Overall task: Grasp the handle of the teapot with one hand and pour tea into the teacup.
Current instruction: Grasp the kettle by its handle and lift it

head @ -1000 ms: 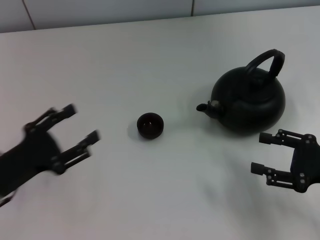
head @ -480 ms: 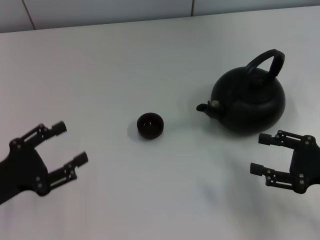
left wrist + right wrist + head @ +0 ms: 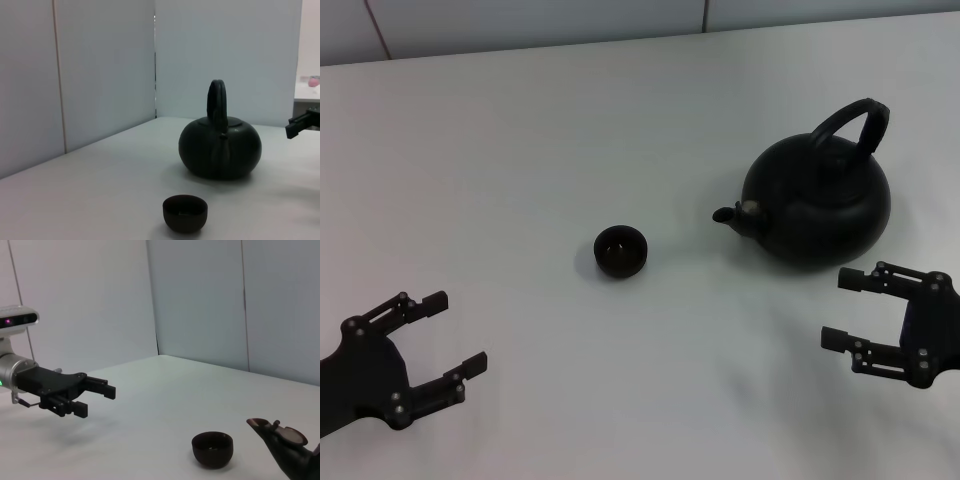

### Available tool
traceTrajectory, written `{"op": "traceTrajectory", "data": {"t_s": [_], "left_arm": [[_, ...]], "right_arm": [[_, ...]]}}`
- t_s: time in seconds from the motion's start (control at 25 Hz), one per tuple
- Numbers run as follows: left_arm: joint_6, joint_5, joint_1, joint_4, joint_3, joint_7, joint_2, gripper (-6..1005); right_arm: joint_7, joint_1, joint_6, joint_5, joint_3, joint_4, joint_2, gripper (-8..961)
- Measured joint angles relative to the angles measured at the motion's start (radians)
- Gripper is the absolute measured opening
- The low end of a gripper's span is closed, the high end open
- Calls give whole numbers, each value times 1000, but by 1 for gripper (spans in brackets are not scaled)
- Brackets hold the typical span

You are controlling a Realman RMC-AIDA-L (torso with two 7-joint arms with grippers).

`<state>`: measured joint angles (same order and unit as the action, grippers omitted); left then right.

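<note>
The large matte-black teapot (image 3: 817, 205) stands on the white table at the right, spout pointing left toward the teacup. Its arched handle (image 3: 855, 122) rises over the lid. The tiny black teacup (image 3: 620, 251) sits near the middle, left of the spout. My right gripper (image 3: 842, 309) is open and empty, just in front of the teapot. My left gripper (image 3: 458, 331) is open and empty at the front left, well away from the cup. The left wrist view shows the teapot (image 3: 220, 146) behind the cup (image 3: 185, 213). The right wrist view shows the cup (image 3: 212, 448), the spout (image 3: 277, 431) and the left gripper (image 3: 97, 397).
The white table (image 3: 570, 130) ends at a pale wall along the back. Upright pale panels (image 3: 100, 70) stand behind the table in the wrist views.
My left gripper has drawn back toward the front left, farther from the cup. The right gripper, teapot and cup have not moved.
</note>
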<state>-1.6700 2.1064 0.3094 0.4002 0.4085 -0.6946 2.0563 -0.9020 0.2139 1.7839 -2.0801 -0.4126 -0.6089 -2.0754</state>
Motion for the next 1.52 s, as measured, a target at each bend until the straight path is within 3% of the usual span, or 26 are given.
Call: {"op": "traceTrajectory", "data": {"t_s": [0.24,0.36,0.48,0.52,0.56,0.76,0.92,1.24,1.52], "left_arm": [[6,1,0,1,-1,0,3,808],[8,-1,2,-4,-3,0,5,808],[8,-4,7,-8,-4,0,5,807],[9,-6,8,-9,-6,0,5,807],[9,-6,8,-9,-6,0,5,807],[9,-8,14,-11,-10,0,7,807],[9,-9,19,-20,-10,0,7,808],[9,-18,20,-21,-10,-2,8,808],[9,-29,17,-21,-10,-9,8,807]], "right_arm": [[4,-2,5,0,17,8,-1,727],[34,-6,14,10,87,46,-1,728],[93,-21,32,13,196,100,-1,728],[143,-36,35,14,278,143,-1,728],[143,-36,35,14,278,143,-1,728],[294,-81,26,15,533,274,-2,728],[381,-106,-7,15,666,347,-4,728],[383,-89,-39,15,675,352,-5,728],[325,27,-156,3,662,294,1,728]]}}
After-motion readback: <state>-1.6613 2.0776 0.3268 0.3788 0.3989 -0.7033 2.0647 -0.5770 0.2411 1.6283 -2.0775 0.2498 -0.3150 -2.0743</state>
